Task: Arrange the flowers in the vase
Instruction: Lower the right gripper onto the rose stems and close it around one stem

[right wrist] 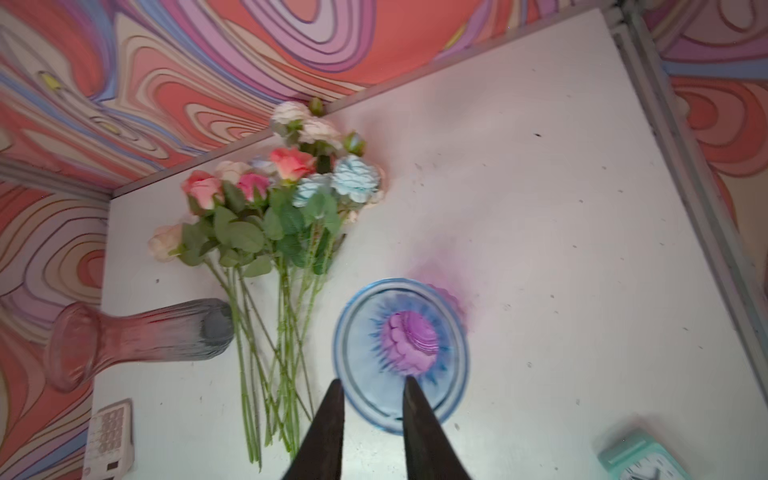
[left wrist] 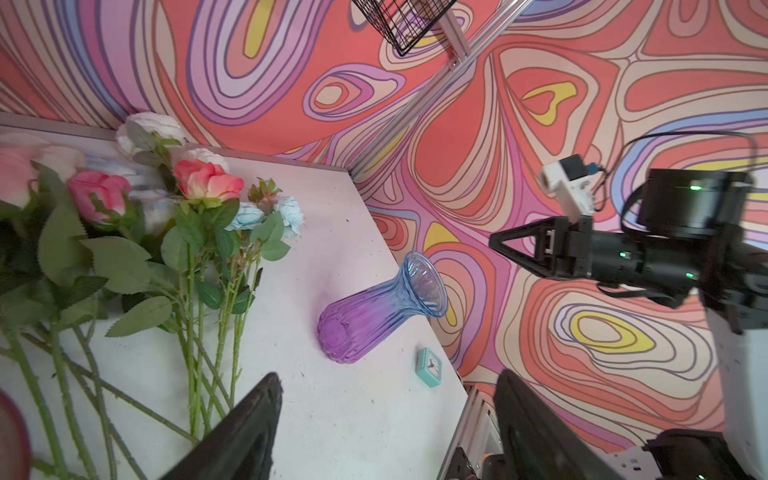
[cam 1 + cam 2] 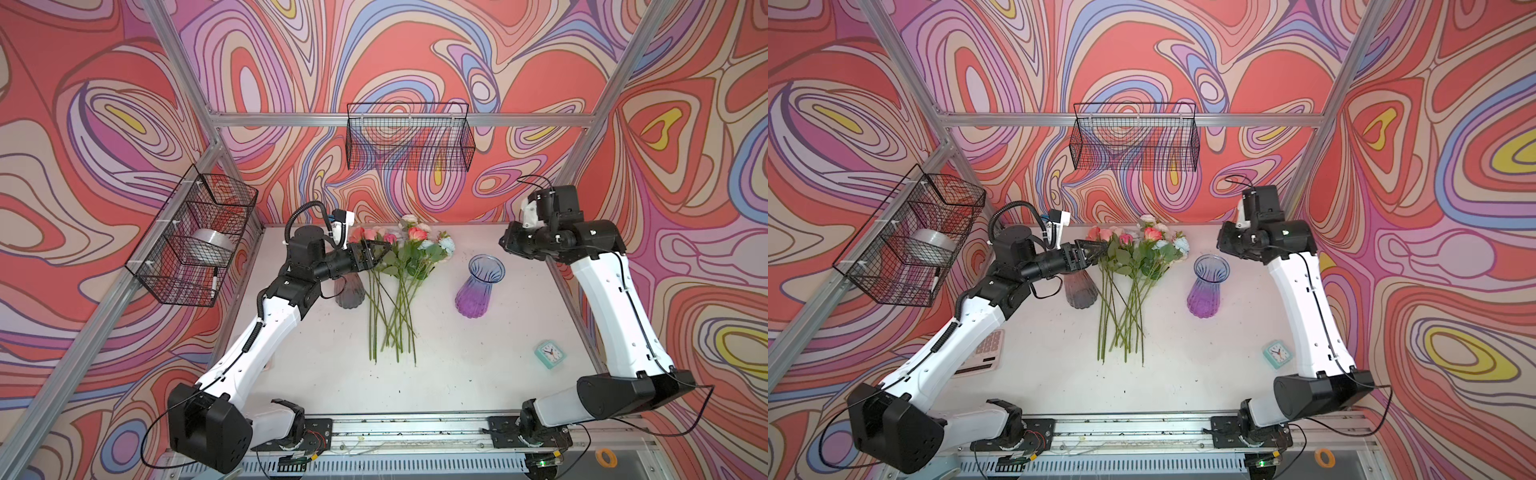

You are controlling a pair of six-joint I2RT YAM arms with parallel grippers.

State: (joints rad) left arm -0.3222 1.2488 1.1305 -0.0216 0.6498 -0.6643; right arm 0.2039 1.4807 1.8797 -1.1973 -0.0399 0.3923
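Basket (image 3: 146, 266): on the wall, far left of the flowers (image 3: 409, 259); a tape roll (image 3: 210, 245) sits in it.
Calculator (image 3: 986, 349): left of the flowers, nearer the front, partly under the left arm (image 3: 976, 324).
Left gripper (image 3: 380, 253): wide open with nothing in it. It hangs over the left edge of the flowers, by the pink blooms and leaves.
Grey vase (image 3: 349, 293): just beside the flowers' stems, on their left. The left arm hides its top.
Flowers: lie flat on the table (image 3: 457, 374) in one bunch. Blooms point to the back wall and stems to the front. Pink, coral, white and pale blue blooms.
Purple vase (image 3: 478, 286): stands upright, right of the flowers, near but not touching.
Right gripper (image 1: 372, 381): right of the flowers, up in the air. Its jaws are a little apart with nothing between them. In the right wrist view its tips show over the purple vase's rim.
Clock (image 3: 550, 353): far right of the flowers, nearer the front.
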